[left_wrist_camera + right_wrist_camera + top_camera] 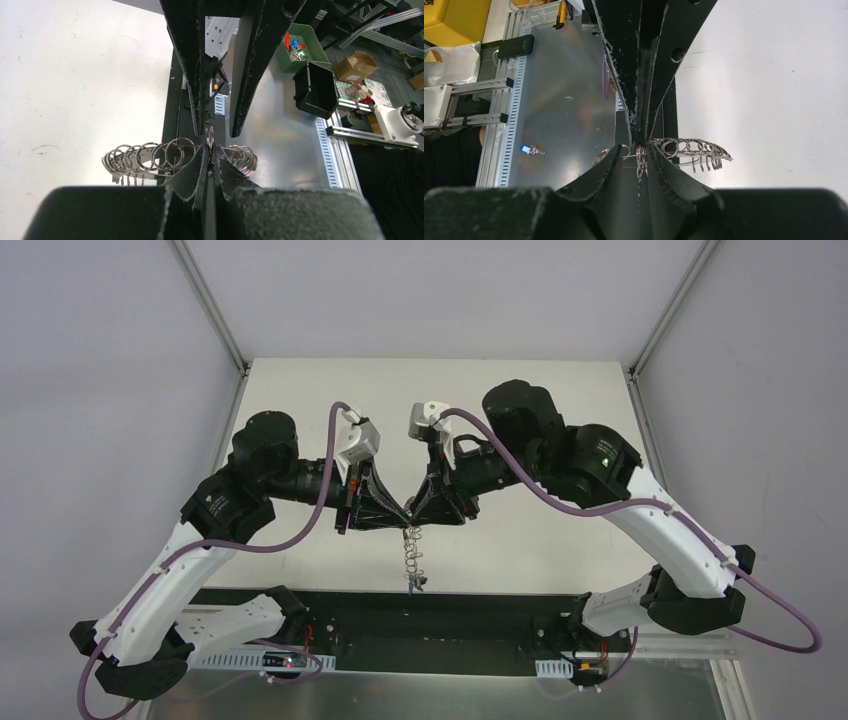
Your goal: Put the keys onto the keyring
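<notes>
Keyring [413, 555], seen from above, hangs edge-on below the spot where my two pincers meet over the table [300, 390]. Its long axis runs from 12 to 6 o'clock. My left pincer [398, 514] comes at its top from 9 o'clock, my right pincer [424, 512] from 3 o'clock. No key shows clearly here.

From my left wrist, my own fingers are pressed together on the ring's rim, and its wire loops [145, 157] fan out toward 9 and 3 o'clock. My right fingers [192, 75] reach down from 12 o'clock with a narrow gap, one on either side of a single loop. I can't tell whether they touch it.

From my right wrist, that loop sits between my slightly parted tips, with the left pincer clamped just above it at 12 o'clock. A blue-tagged key [530, 149] lies well apart at 9 o'clock on the metal shelf [564, 75], its long axis running 9 to 3. I judge that the right pincer is about to close on the ring, and the left will then let go.
</notes>
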Controlling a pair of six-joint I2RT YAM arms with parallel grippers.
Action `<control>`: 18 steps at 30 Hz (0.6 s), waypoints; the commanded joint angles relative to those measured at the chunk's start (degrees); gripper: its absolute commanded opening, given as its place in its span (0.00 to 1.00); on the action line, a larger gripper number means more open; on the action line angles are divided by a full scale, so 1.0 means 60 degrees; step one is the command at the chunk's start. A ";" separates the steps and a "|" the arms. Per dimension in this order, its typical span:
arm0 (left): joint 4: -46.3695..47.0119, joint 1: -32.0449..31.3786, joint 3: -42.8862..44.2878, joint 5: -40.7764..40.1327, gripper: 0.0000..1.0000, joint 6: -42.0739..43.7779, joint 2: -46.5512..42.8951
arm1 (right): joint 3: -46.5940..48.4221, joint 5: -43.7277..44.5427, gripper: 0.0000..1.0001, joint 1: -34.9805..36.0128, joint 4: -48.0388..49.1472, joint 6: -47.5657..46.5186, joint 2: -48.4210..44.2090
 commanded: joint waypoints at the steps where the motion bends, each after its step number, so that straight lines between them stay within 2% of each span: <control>1: 0.0349 -0.0096 0.0189 -0.0068 0.00 0.0102 -0.0139 | -0.0028 -0.0174 0.28 -0.0045 0.0078 -0.0102 0.0005; 18: 0.0325 -0.0090 0.0183 -0.0244 0.00 0.0143 -0.0194 | -0.0009 -0.0191 0.27 -0.0013 -0.0252 -0.0320 0.0172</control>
